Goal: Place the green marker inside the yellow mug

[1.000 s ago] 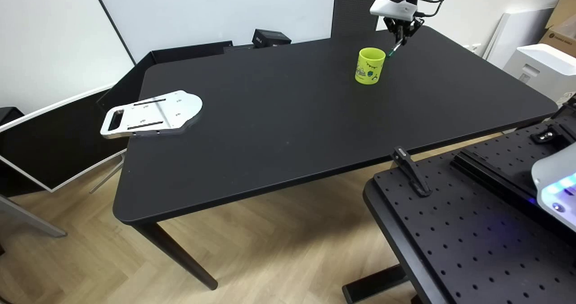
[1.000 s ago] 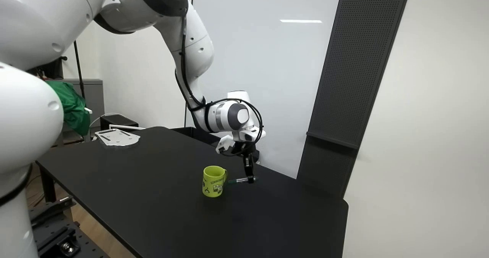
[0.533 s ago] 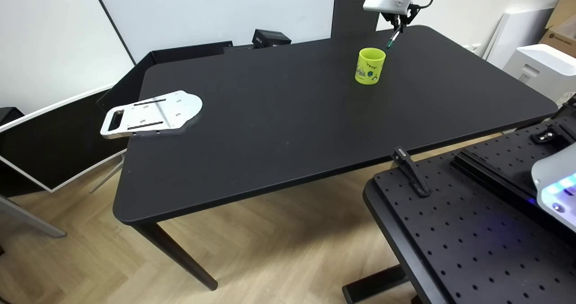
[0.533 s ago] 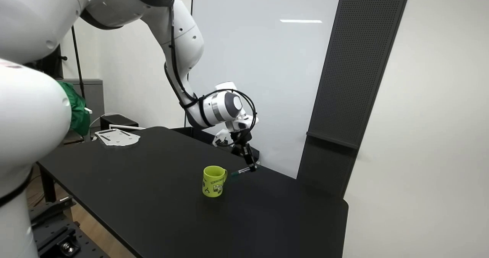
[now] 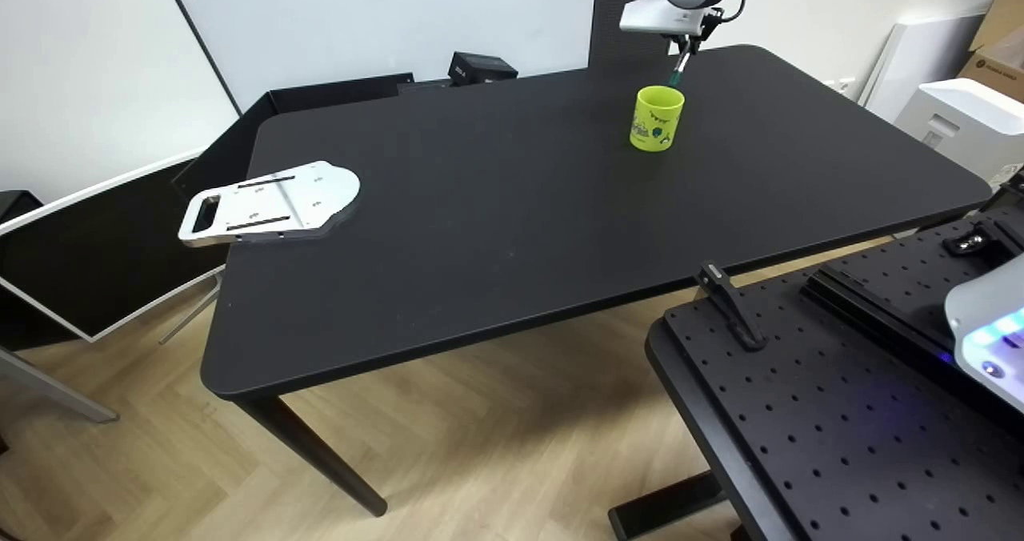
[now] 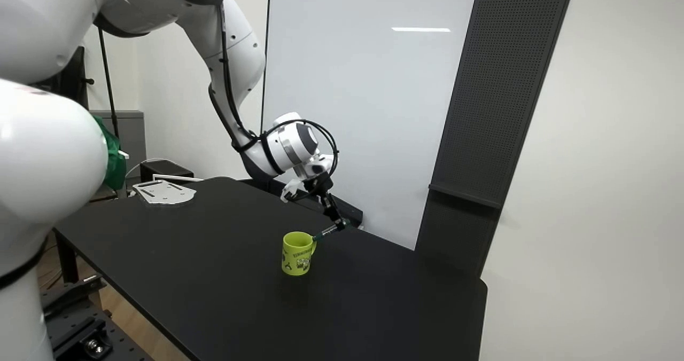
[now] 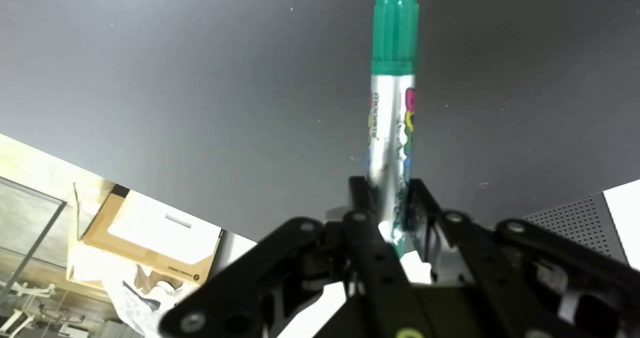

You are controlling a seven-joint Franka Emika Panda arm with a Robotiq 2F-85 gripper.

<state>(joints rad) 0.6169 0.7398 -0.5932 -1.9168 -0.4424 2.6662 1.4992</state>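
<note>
The slim silver-barrelled, green-capped marker (image 7: 392,108) is gripped in the black end effector (image 7: 388,193), whose jaws are narrowed on the barrel. In an exterior view it hangs slanted above the matte black tabletop (image 6: 224,243), cap end lower, the cap just beside the handle of the round yellow-green mug (image 6: 296,254) with dark printed pictures; whether they touch, I cannot tell. The mug stands upright on the tabletop. Well apart from it, at the edge, lies a flat white slotted plate (image 5: 308,190).
</note>
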